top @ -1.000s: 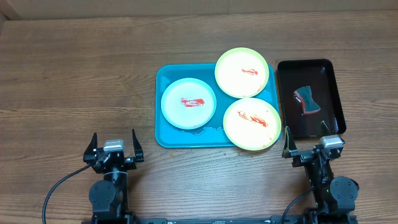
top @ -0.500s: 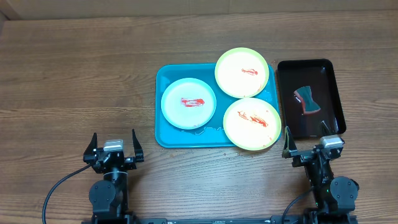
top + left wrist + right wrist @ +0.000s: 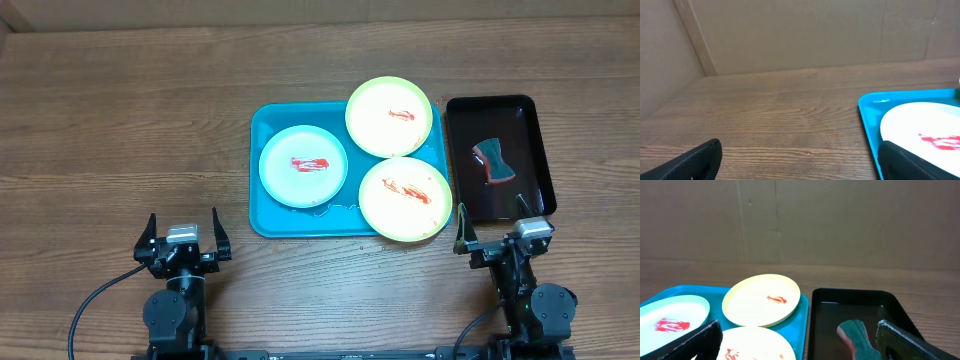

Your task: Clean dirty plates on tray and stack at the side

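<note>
The turquoise tray lies mid-table and holds three plates with red sauce smears. A pale blue-white plate sits at its left. One yellow-green plate sits at the back right, overlapping the rim. Another yellow-green plate sits at the front right. My left gripper is open and empty, near the table's front edge, left of the tray. My right gripper is open and empty, in front of the black tray. The right wrist view shows the plates and the tray.
A glossy black tray stands right of the turquoise one and holds a green-and-red sponge. Cardboard walls bound the back and left of the table. Bare wood table lies left of the tray.
</note>
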`<state>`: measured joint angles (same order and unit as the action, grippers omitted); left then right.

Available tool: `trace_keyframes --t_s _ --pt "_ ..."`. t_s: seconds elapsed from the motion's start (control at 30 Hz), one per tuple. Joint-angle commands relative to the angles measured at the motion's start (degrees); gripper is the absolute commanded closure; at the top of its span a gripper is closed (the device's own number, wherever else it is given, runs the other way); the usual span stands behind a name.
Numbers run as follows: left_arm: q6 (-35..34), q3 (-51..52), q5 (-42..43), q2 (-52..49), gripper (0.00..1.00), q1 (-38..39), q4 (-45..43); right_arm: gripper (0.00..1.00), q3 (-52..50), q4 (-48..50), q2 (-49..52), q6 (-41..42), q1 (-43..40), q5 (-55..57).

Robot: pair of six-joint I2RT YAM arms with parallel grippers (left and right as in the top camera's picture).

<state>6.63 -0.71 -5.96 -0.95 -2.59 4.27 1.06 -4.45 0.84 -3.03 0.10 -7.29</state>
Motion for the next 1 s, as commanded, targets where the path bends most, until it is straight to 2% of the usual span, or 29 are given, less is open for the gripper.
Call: trace_keyframes --t_s 0.0,0.97 --pt "1.3 0.4 0.7 0.7 0.0 0.3 -0.3 0.0 -0.6 0.3 -0.7 0.3 0.3 -0.3" --pt "1.0 0.4 1.8 0.7 0.0 0.3 -0.3 0.0 -0.6 0.3 -0.7 0.3 0.3 -0.6"
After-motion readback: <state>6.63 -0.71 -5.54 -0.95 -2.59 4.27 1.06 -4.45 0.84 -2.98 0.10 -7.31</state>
